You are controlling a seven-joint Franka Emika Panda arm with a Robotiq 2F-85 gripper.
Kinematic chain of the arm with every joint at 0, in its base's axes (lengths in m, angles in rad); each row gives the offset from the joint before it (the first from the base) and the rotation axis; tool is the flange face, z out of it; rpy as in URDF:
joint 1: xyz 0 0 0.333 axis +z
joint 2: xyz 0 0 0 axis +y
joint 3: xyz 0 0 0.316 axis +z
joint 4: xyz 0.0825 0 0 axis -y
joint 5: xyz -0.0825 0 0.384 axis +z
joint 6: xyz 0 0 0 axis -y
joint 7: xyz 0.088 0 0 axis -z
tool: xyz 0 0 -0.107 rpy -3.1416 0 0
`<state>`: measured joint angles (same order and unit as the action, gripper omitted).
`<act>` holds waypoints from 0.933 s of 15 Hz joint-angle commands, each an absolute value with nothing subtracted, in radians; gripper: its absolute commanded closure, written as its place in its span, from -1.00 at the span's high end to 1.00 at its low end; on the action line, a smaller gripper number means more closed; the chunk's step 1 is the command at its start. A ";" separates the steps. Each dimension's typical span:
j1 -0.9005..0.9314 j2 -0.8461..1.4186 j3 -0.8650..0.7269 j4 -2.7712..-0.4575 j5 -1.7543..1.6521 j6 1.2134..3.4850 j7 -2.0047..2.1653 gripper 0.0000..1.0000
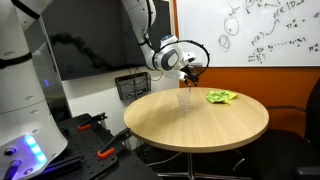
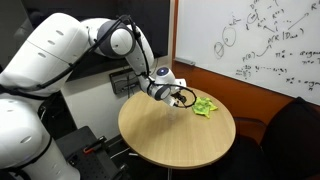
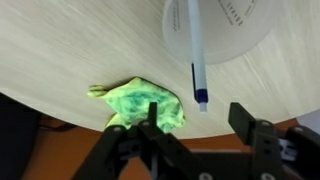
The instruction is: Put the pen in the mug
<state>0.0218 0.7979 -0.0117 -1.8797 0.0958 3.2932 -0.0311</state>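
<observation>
A white pen with a blue end leans inside a clear mug, its blue end sticking out over the rim toward the camera. My gripper is open, and its two black fingers stand wide apart on either side of the pen's end without touching it. In both exterior views the gripper hangs just above the mug, at the far side of the round wooden table. The mug is hard to make out in an exterior view, behind the gripper.
A crumpled green cloth lies on the table beside the mug. A whiteboard hangs behind the table. A black wire basket stands behind the table's edge, and a dark chair is at its side.
</observation>
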 commanded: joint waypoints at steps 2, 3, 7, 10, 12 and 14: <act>0.180 0.708 -0.192 -1.917 0.118 3.045 0.082 1.00; 0.241 0.705 -0.266 -1.914 0.100 2.994 0.133 1.00; 0.227 0.654 -0.236 -1.901 0.038 2.782 0.185 1.00; 0.148 0.606 -0.125 -1.900 0.053 2.648 0.131 1.00; 0.128 0.592 -0.103 -1.897 0.053 2.593 0.142 1.00; 0.120 0.586 -0.101 -1.895 0.046 2.570 0.168 1.00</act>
